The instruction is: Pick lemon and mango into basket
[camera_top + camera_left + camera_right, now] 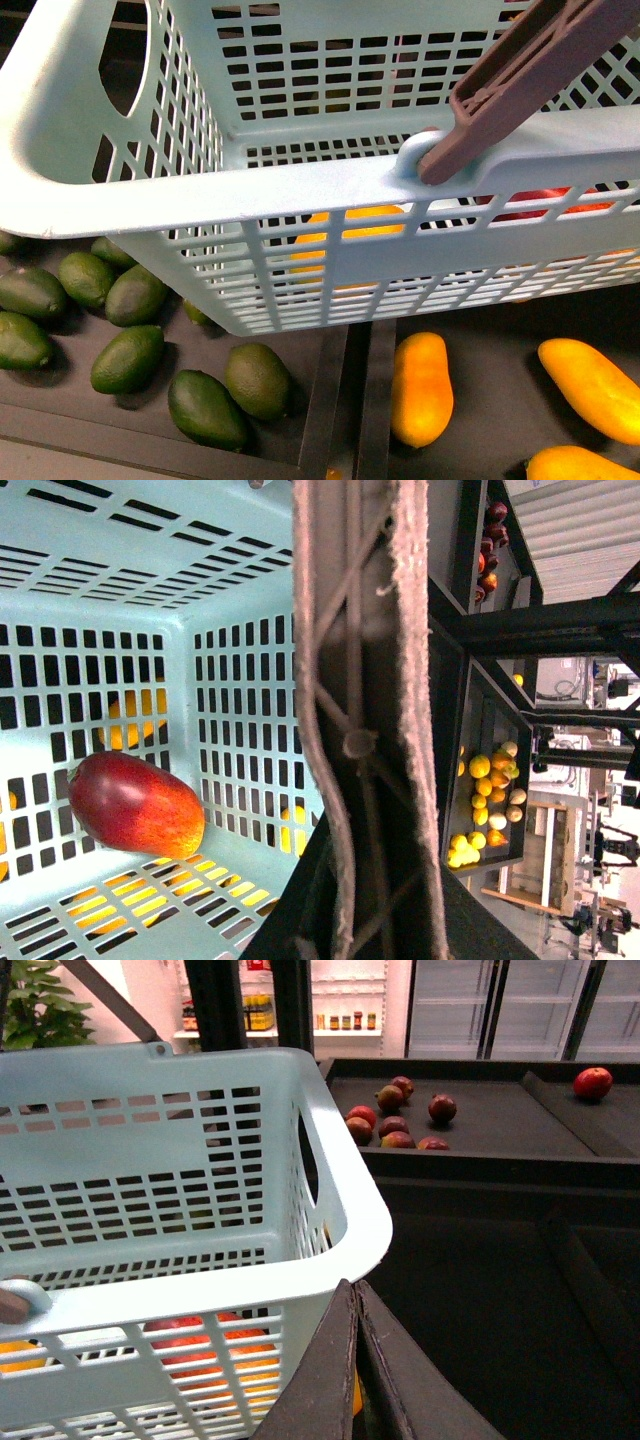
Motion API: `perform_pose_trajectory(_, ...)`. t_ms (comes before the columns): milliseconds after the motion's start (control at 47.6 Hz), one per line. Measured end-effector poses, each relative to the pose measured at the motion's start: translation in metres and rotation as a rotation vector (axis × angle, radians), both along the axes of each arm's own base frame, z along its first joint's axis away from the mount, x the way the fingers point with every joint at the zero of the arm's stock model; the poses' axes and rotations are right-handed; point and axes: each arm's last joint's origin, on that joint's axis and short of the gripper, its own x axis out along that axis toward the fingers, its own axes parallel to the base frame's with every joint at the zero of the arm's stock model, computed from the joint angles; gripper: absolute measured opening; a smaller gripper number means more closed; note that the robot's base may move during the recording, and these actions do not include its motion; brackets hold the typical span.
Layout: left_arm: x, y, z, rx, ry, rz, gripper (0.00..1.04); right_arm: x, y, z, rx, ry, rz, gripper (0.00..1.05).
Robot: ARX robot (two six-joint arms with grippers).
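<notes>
inside the basket [120, 580] lies the mango [135, 805], a glossy, elongated oval, deep red shading to orange-yellow at one end, resting on its side on the slotted floor near a corner. through the front wall in the front view, a yellow-orange shape [345, 240] shows behind the slots; whether this is the lemon cannot be told. red also shows through the slots further right [545, 203], and in the right wrist view red and orange colour sits low behind the near wall [205, 1345].

the basket is light teal plastic with rows of rectangular slots in walls and floor, an oval cut-out at its end [125, 55] and a brown handle [530, 75] hinged at the rim.

below it in the front view, dark green oval fruits [130, 355] lie in a left tray, and long yellow-orange fruits [420, 385] in a right tray, parted by a black divider [350, 400].

the right gripper [355, 1360] shows its two dark fingers pressed together, with nothing seen between them. the left gripper [360, 740] fills the middle of its view beside the basket wall; its state cannot be told.

red apples [395, 1120] lie on a far shelf.
</notes>
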Motion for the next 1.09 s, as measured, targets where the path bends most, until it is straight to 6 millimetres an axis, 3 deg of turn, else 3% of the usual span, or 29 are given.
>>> perform_pose_trajectory(126,0.0,0.0,0.0,0.001,-0.001,0.0,0.06,0.0,0.0,0.0,-0.002,0.0,0.0,0.04)
perform_pose_trajectory(463,0.0001,0.0001,0.0,0.0,0.0,0.001,0.06,-0.0001,0.0,0.0001,-0.002,-0.001,0.0,0.74)
perform_pose_trajectory(610,-0.0022,-0.003,-0.0002,0.002,-0.002,-0.012,0.06,-0.0001,-0.0001,-0.0001,-0.001,0.0,-0.004,0.98)
perform_pose_trajectory(1093,0.0,-0.0005,-0.0003,0.003,-0.002,0.004,0.06,-0.0003,-0.0001,0.0,-0.001,-0.001,-0.003,0.96)
